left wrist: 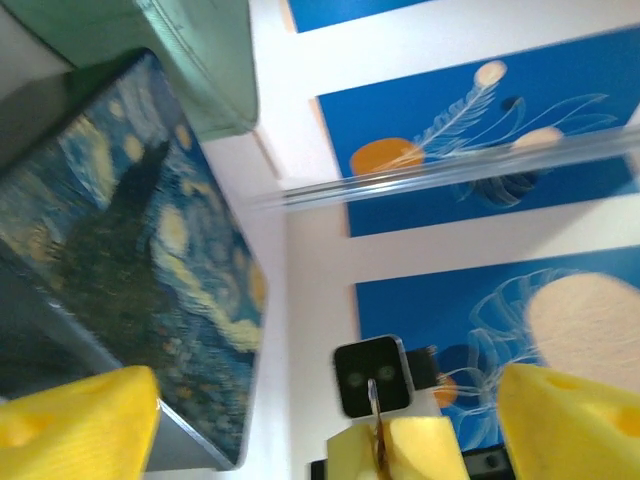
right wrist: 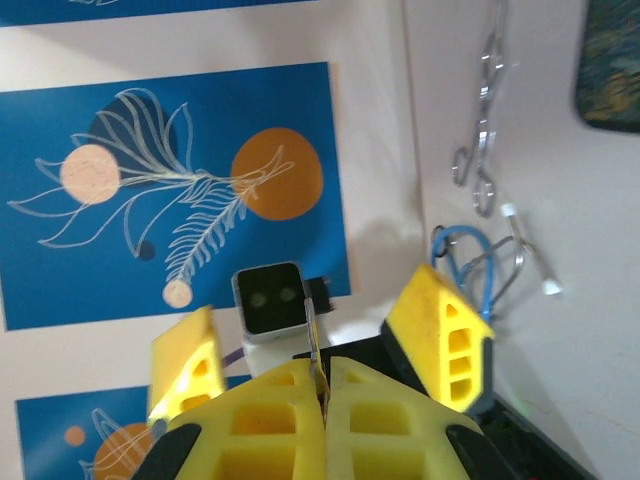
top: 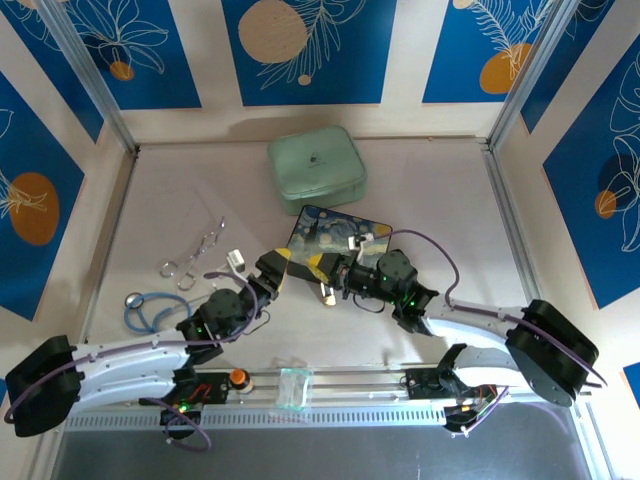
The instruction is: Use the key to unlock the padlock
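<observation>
My right gripper (top: 318,272) (right wrist: 320,368) is shut on the key (right wrist: 316,335), a thin greyish metal strip seen edge on that sticks out past the yellow fingers. In the left wrist view the key (left wrist: 373,400) stands up from those shut fingers (left wrist: 420,445). My left gripper (top: 290,262) (left wrist: 325,385) faces it tip to tip, open wide, holding nothing. Its two yellow fingers (right wrist: 440,335) flank the key without touching it. A small brass-coloured thing, which I take for the padlock (top: 327,295), lies on the table just in front of the right gripper.
The starry-night box (top: 335,235) (left wrist: 120,260) lies just behind the grippers, with a green pouch (top: 316,168) beyond it. Silvery wire loops (top: 195,252) (right wrist: 487,120), a blue looped cable (top: 145,308) and a small white piece (top: 237,259) lie to the left. A clear plastic bag (top: 296,387) sits on the front rail.
</observation>
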